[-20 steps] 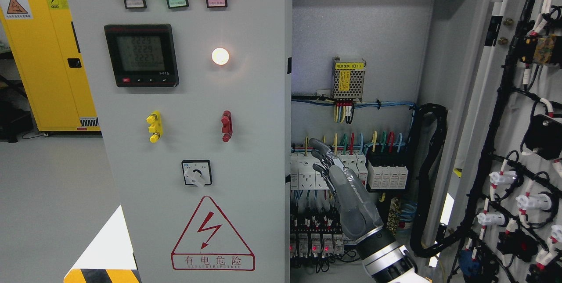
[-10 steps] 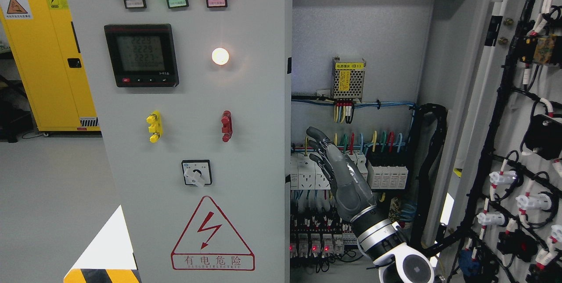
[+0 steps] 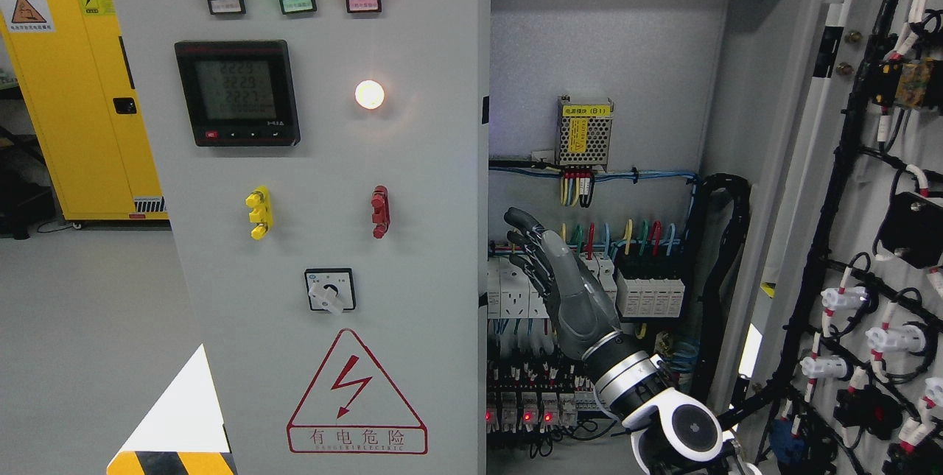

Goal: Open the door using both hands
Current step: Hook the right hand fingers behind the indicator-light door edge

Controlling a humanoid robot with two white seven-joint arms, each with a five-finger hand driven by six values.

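The cabinet's left door [image 3: 324, 166] is a grey panel with four lamps, a meter and a warning triangle, and it stands closed. The right door [image 3: 869, 202] is swung open at the picture's right, its wired inner side facing me. My right hand [image 3: 519, 239] reaches up from the lower right into the open cabinet. Its fingers are stretched out and hold nothing. The fingertips are close to the inner edge [image 3: 483, 239] of the left door; I cannot tell whether they touch it. My left arm does not show.
Behind the hand are rows of white breakers [image 3: 508, 291] and coloured wires, with a power supply box [image 3: 584, 132] above. A black cable bundle [image 3: 726, 276] loops at the cabinet's right wall. A yellow cabinet [image 3: 81, 92] stands at far left.
My right hand has moved to the left, closer to the left door's edge. More of its wrist now shows. Both doors stay as they were.
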